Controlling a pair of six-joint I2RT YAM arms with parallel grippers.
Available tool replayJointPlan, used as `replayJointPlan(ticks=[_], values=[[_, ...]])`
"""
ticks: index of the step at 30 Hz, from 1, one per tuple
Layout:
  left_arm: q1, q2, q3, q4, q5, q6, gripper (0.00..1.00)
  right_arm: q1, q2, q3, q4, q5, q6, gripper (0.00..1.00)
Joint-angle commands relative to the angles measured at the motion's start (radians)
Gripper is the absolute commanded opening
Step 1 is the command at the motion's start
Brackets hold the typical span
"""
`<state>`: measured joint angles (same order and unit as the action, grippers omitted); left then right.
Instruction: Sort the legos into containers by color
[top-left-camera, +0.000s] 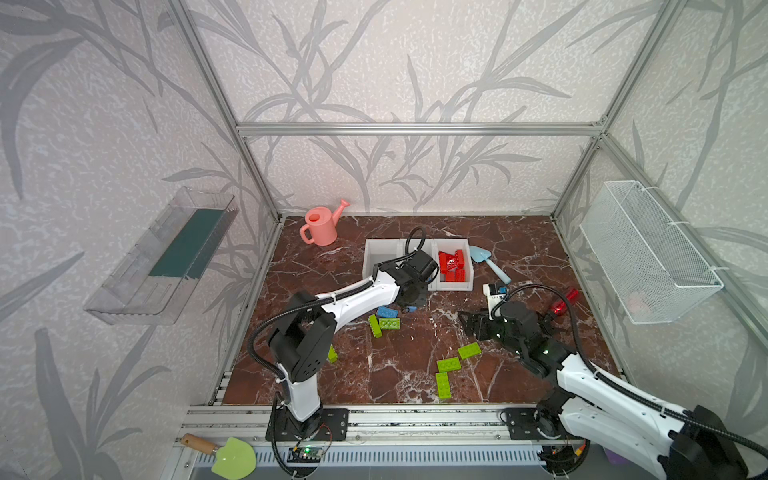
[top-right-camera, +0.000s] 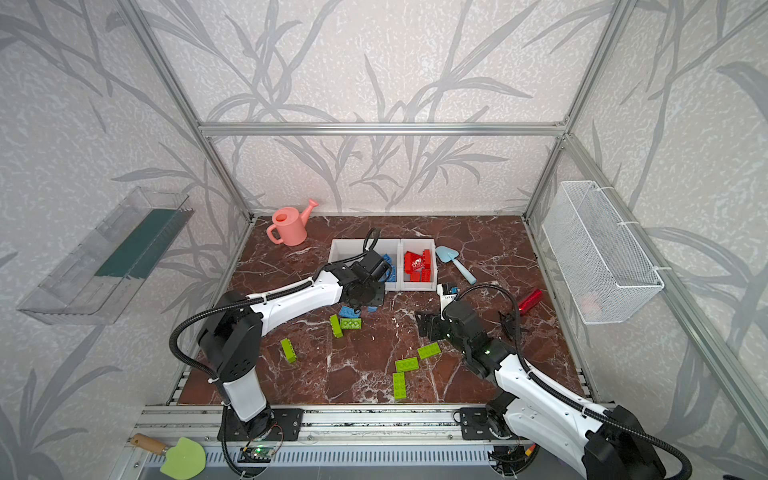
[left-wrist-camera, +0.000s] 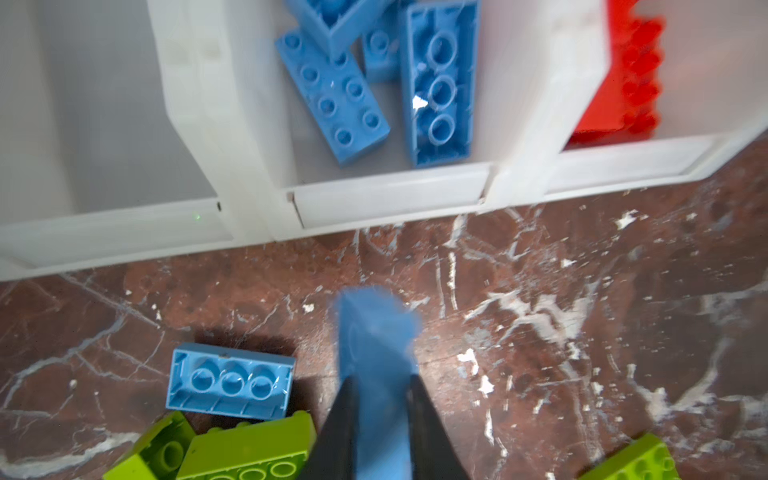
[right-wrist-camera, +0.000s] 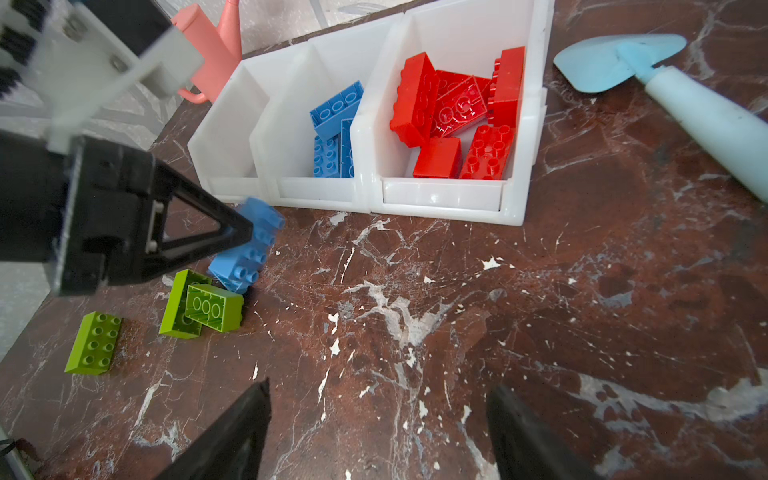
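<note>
Firmly closed, the left gripper (left-wrist-camera: 379, 384) pinches a blue lego (left-wrist-camera: 374, 328) near the containers (left-wrist-camera: 390, 199); the right gripper (right-wrist-camera: 379, 386) hangs spread wide, holding nothing.

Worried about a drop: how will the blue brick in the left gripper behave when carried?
The blue brick looks rigid, so it probably won't flex. Its smooth sides may slip, and much of it juts past the left gripper, so it might pivot.
</note>
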<state>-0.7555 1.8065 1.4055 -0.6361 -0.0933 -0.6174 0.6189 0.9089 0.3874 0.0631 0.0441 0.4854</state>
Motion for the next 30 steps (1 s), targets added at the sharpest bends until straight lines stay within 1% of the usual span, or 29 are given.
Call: replayJointPlan(ticks=[1,3,7,10,14,19,20,22,23,25,26,28,30], values=[[0.012,0.022,0.112,-0.077,-0.049,0.033,0.21,0.003,-0.001,-0.002,0.023,0.007,-0.007,0.82],[0.020,0.062,0.190,-0.109,-0.065,0.057,0.21,0.004,0.001,-0.002,0.024,0.007,-0.006,0.82],[0.050,0.147,0.328,-0.147,-0.060,0.088,0.21,0.004,0.003,-0.004,0.027,0.010,-0.008,0.82],[0.065,0.187,0.395,-0.179,-0.061,0.101,0.21,0.003,0.003,-0.002,0.025,0.010,-0.011,0.82],[0.073,0.169,0.367,-0.171,-0.075,0.099,0.22,0.003,-0.002,-0.002,0.021,0.010,-0.012,0.82],[0.080,0.055,0.207,-0.121,-0.123,0.063,0.27,0.004,0.011,-0.004,0.033,-0.006,-0.008,0.83],[0.083,0.028,0.173,-0.114,-0.131,0.055,0.29,0.002,0.014,-0.004,0.038,-0.010,-0.007,0.83],[0.094,-0.033,0.082,-0.094,-0.143,0.040,0.39,0.002,0.024,-0.002,0.042,-0.022,-0.004,0.82],[0.102,-0.060,0.042,-0.086,-0.147,0.035,0.46,0.003,0.029,-0.002,0.045,-0.028,-0.002,0.83],[0.122,-0.120,-0.053,-0.067,-0.153,0.013,0.63,0.003,0.037,-0.001,0.050,-0.038,0.001,0.83],[0.134,-0.144,-0.097,-0.058,-0.156,0.001,0.68,0.003,0.040,-0.001,0.052,-0.042,0.001,0.84],[0.161,-0.193,-0.185,-0.034,-0.157,-0.025,0.77,0.003,0.044,-0.001,0.054,-0.044,0.004,0.84],[0.185,-0.225,-0.254,-0.010,-0.156,-0.045,0.84,0.003,0.045,-0.001,0.056,-0.045,0.002,0.85]])
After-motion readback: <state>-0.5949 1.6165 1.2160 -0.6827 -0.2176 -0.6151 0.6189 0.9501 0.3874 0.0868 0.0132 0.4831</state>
